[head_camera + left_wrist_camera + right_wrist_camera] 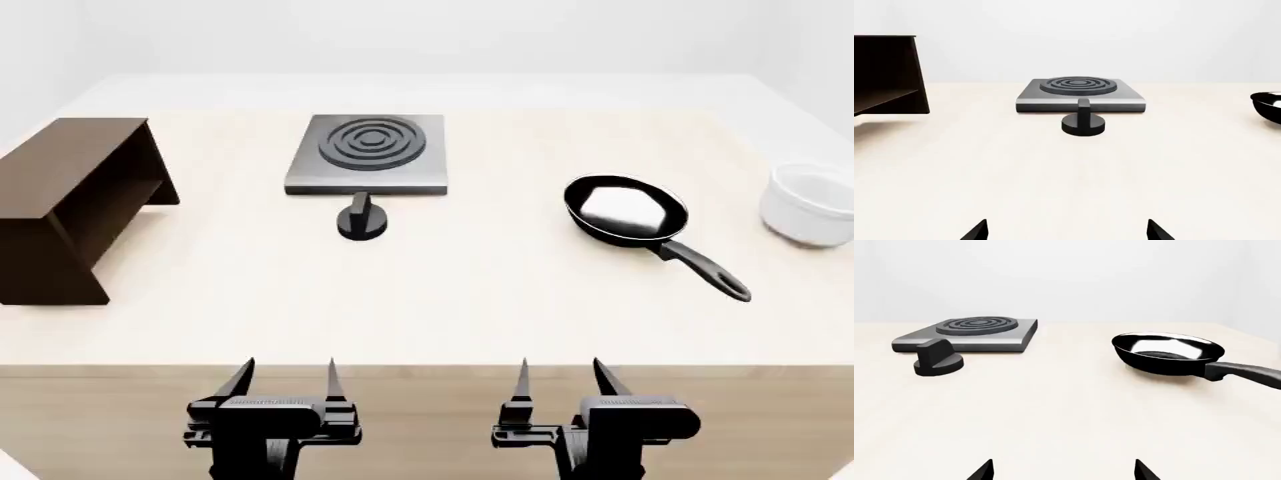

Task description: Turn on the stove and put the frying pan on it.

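The stove (366, 152) is a grey square plate with a ringed burner, far centre-left on the table; it also shows in the left wrist view (1081, 94) and right wrist view (971, 334). Its black round knob (362, 221) stands just in front of it (1083, 123) (937, 361). The frying pan (625, 210) lies to the right, handle pointing toward the near right (1167, 353). My left gripper (284, 378) and right gripper (561, 376) are open and empty at the table's near edge, well short of everything.
A brown wooden shelf (74, 205) stands at the far left (887, 75). A white bowl (809, 205) sits at the right edge. The light wooden table (441, 300) ends just in front of the grippers.
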You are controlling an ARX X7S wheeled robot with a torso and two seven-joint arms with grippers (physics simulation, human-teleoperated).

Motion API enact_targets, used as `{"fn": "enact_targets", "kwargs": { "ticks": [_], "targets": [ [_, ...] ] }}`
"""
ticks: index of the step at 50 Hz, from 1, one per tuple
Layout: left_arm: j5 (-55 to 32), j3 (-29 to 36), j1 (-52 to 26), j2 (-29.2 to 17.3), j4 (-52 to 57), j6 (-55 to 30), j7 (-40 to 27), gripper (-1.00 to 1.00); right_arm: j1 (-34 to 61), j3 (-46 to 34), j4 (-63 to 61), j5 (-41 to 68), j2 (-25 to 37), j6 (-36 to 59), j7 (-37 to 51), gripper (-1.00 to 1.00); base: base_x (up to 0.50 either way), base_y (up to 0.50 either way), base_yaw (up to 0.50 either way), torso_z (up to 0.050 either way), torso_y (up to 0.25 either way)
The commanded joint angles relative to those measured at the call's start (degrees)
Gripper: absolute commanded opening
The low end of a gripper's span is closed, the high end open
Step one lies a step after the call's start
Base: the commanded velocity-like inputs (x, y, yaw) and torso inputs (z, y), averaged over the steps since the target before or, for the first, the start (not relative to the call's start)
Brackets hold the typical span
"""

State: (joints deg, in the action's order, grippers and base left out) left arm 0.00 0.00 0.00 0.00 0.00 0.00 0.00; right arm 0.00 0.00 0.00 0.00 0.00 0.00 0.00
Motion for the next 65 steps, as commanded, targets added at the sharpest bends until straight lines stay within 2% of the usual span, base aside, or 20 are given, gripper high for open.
{"fn": "enact_targets", "kwargs": {
  "ticks": [1, 23, 28, 36, 44, 65],
  "targets": [
    [-1.1, 0.9, 0.1, -0.9, 0.0, 0.5, -1.1, 1.00, 0.0, -1.0, 0.0, 0.7, 0.9, 0.4, 1.5, 1.00, 0.00, 0.00, 0.00, 0.000, 0.000],
    [-4.7, 2.9, 0.0, -3.5, 1.3, -0.1, -5.9, 1.00, -0.2, -3.1, -1.9, 4.2, 3.5, 0.0, 6.1, 1.00, 0.00, 0.00, 0.00, 0.000, 0.000],
    [-2.7, 3.0, 1.5, -4.6, 6.2, 5.2, -7.3, 1.00, -2.0, -2.5, -8.7, 5.4, 4.5, -0.8, 6.8, 1.00, 0.00, 0.00, 0.00, 0.000, 0.000],
    [-4.2, 3.0, 2.1, -6.2, 17.0, 1.5, -7.5, 1.00, -3.1, -1.1, -21.3, 6.6, 5.8, 2.1, 9.0, 1.00, 0.00, 0.00, 0.00, 0.000, 0.000],
    [-3.8, 3.4, 1.9, -7.0, 17.9, 1.6, -8.4, 1.00, -3.5, -1.4, -23.9, 6.3, 6.7, 1.8, 10.1, 1.00, 0.00, 0.00, 0.00, 0.000, 0.000],
    [-3.4, 3.9, 1.4, -8.1, 17.2, 2.4, -10.9, 1.00, -3.0, -1.4, -23.6, 8.5, 7.8, 1.8, 11.9, 1.00, 0.48, 0.00, 0.00, 0.000, 0.000]
  ]
}}
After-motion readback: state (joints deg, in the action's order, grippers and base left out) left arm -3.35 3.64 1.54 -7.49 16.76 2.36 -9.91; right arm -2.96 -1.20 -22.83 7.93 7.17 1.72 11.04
